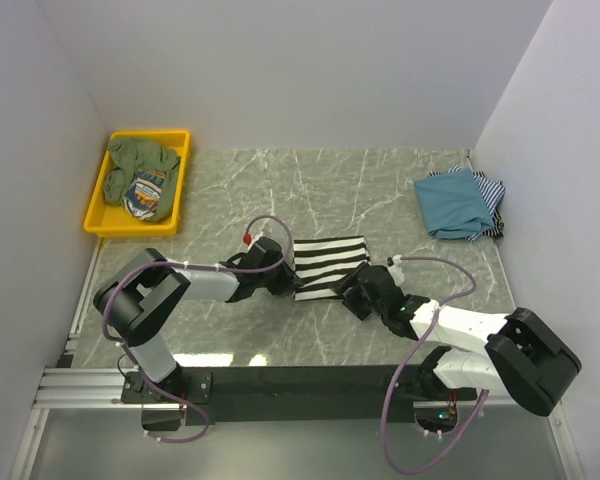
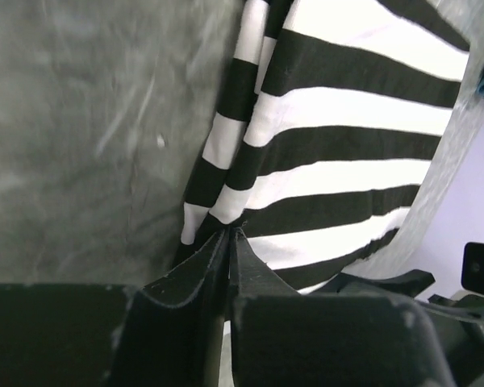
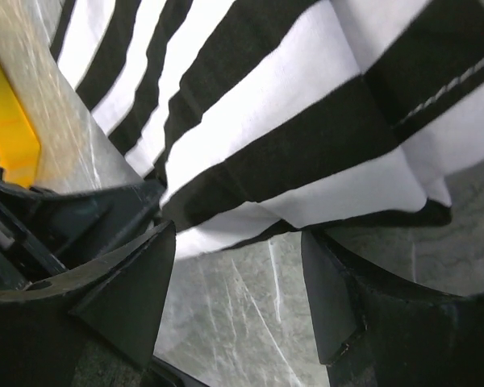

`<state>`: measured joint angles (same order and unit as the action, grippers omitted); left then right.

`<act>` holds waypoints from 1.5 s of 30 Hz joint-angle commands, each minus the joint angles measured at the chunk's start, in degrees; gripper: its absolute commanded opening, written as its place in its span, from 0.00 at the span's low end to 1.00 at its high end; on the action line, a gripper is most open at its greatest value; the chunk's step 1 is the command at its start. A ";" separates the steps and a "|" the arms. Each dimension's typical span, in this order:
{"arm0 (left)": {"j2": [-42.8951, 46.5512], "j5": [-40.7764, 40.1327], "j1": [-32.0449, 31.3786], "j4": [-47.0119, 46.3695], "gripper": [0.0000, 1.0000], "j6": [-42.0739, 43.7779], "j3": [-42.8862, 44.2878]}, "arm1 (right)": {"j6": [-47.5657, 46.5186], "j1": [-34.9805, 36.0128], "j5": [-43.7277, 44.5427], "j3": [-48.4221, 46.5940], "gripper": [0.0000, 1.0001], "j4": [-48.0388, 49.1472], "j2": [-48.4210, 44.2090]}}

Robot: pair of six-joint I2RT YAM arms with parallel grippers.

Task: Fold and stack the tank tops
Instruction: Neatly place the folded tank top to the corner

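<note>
Top view: the striped tank top [image 1: 330,264] lies flat in the middle of the tabletop [image 1: 280,190], roughly rectangular. The left arm [image 1: 195,283] meets its left edge and the right arm [image 1: 460,325] its near right corner. The teal tank top [image 1: 450,205] sits well apart at the far right, over a thin-striped tank top [image 1: 492,192].

Left wrist view: the left fingers [image 2: 189,278] are pinched together on the cloth's doubled edge, near a corner. A small ridge of fabric rises from the tips.

Right wrist view: the right fingers [image 3: 133,286] stand apart with nothing gripped. The hem lies at the mouth of the gap.

We judge the knit light, thin and limp: it will sag and drag rather than hold shape. With so small a bite, slip is a risk. Best to take both layers at the hem corners and lift the two sides level.
</note>
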<state>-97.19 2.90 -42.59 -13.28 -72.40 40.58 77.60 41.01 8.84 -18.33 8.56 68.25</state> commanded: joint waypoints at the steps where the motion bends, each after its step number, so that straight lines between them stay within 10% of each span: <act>1: 0.24 2.38 -1.79 5.72 0.10 -1.69 -1.99 | 4.39 1.09 5.66 1.01 0.70 -1.43 -1.54; 14: 2.97 5.27 -2.59 5.19 0.06 -1.16 -2.87 | -2.18 -3.48 12.43 -5.84 0.66 -9.52 2.50; 28: 1.30 9.32 -3.38 4.84 0.06 1.65 1.34 | -21.69 -10.43 9.96 -20.78 0.36 -12.33 14.19; 33: 1.38 10.38 -3.38 6.59 0.21 5.07 5.65 | -27.76 -10.96 11.90 -26.92 0.01 -15.05 16.82; 45: 10.78 9.92 0.74 21.80 0.44 15.52 17.16 | -53.68 -15.96 16.73 -55.47 0.00 -32.27 36.41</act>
<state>-90.59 11.79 -44.10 3.97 -62.00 55.40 33.32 27.81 20.97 -66.89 -17.47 102.00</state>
